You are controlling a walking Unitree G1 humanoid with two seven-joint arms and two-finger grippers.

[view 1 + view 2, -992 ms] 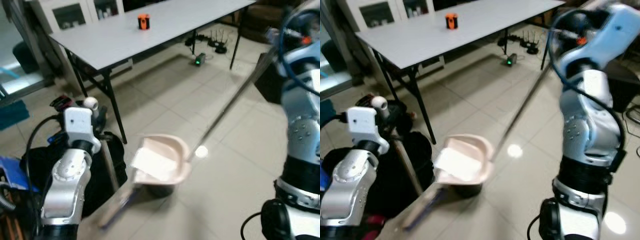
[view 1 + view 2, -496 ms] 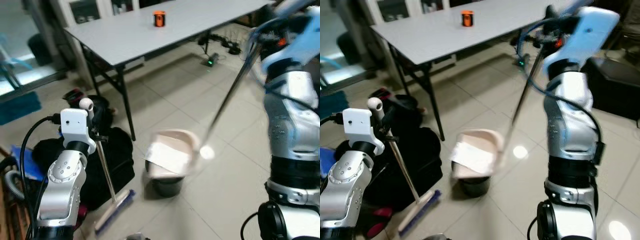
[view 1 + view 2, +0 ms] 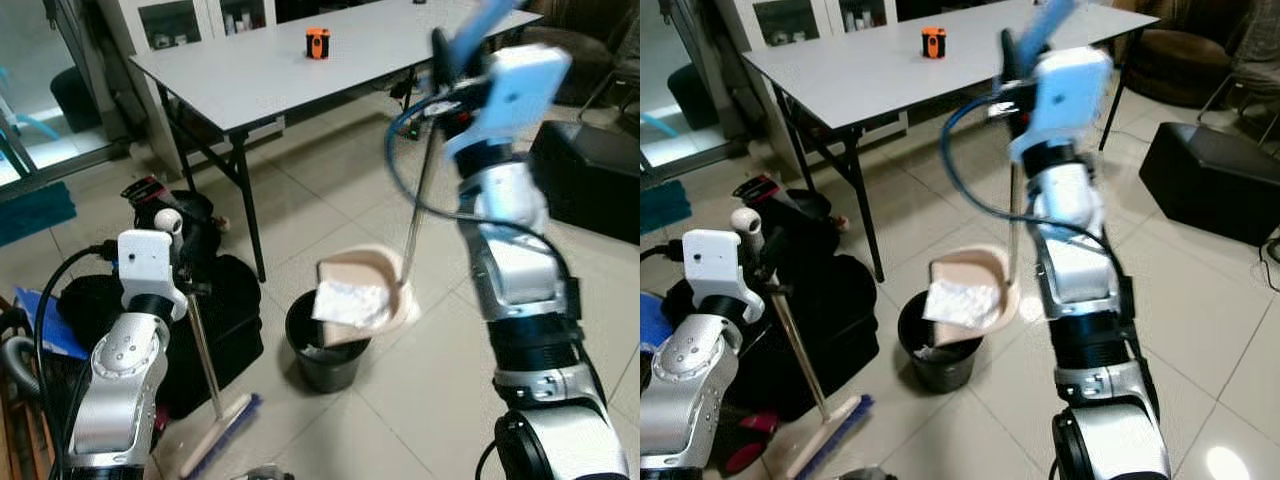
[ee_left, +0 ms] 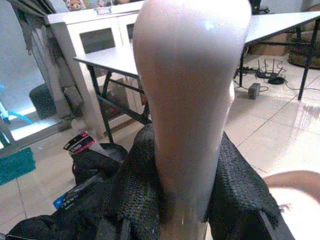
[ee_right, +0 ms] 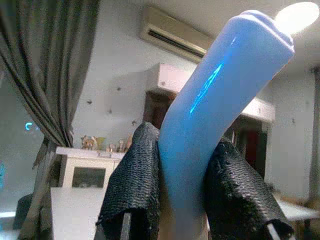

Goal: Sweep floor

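A home room: tiled floor [image 3: 330, 190], folding table [image 3: 300, 55], white cabinets [image 3: 190, 20].

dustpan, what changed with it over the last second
The right gripper has swung the dustpan's long handle from a slant to nearly upright, bringing the pan, with its white debris, over the black bin. The left gripper stays clamped on the broom; the camera view itself also shifted.

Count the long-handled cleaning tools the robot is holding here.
2. The broom is in the left gripper, its head on the floor; the dustpan, in the right gripper, hangs over the black bin.
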